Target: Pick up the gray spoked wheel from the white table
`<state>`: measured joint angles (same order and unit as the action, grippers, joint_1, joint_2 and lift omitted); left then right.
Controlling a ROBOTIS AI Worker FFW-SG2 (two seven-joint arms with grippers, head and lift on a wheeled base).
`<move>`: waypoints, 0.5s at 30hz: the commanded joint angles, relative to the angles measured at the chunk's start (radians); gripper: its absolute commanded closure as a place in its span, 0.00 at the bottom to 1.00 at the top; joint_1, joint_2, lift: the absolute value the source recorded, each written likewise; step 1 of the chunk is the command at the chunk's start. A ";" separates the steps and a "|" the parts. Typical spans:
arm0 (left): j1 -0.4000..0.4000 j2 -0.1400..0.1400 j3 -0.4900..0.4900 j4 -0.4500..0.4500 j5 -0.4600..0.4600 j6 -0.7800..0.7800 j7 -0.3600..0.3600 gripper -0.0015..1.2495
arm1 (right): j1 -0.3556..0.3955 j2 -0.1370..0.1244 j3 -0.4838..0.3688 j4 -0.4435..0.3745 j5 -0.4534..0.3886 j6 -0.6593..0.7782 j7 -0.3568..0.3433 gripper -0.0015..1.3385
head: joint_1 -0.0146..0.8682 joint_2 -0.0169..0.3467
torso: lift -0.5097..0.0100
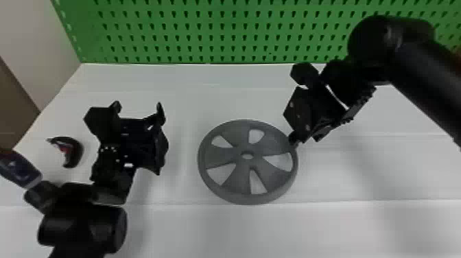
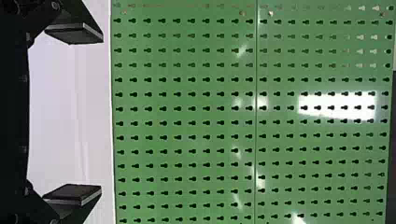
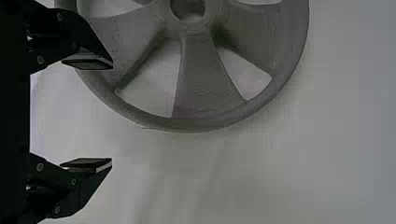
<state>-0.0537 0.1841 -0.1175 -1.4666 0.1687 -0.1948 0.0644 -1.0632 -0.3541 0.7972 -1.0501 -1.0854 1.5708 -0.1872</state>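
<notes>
Our right arm comes in from the right edge, reaches up toward the green pegboard (image 1: 219,32), then bends so that its wrist angles back down and inward. The right tool (image 1: 307,136) points down toward the tabletop (image 1: 394,164), just beside the wheel's right side. We have its two fingers spread partway, with a clear gap between them and nothing held. In the right wrist view one finger (image 3: 88,63) overlaps the gray spoked wheel (image 1: 236,176) near its rim, while the other stands over bare tabletop; we cannot tell whether the near finger touches the rim.

Our left arm enters at the bottom, on the left, with its left tool (image 1: 138,106) aimed forward at the pegboard. Its fingers are spread wide and empty, and it is well apart from the wheel.

The wheel lies flat on the white tabletop between our two tools, closer to the right one. Out beyond the left tool, on our left, lies a curved black-and-red object (image 1: 76,151)
</notes>
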 commanded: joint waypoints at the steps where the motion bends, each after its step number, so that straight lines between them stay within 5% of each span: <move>1: 0.000 0.000 0.002 -0.001 0.000 0.000 0.000 0.12 | -0.008 -0.005 0.053 -0.016 -0.045 0.001 0.000 0.39 | 0.93 0.17 | 0.79; 15: 0.002 0.000 0.004 -0.003 0.000 0.000 0.000 0.12 | -0.012 -0.008 0.089 -0.025 -0.093 0.001 0.000 0.39 | 0.93 0.17 | 0.79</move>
<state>-0.0520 0.1841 -0.1136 -1.4696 0.1687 -0.1948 0.0644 -1.0742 -0.3613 0.8828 -1.0751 -1.1780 1.5708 -0.1871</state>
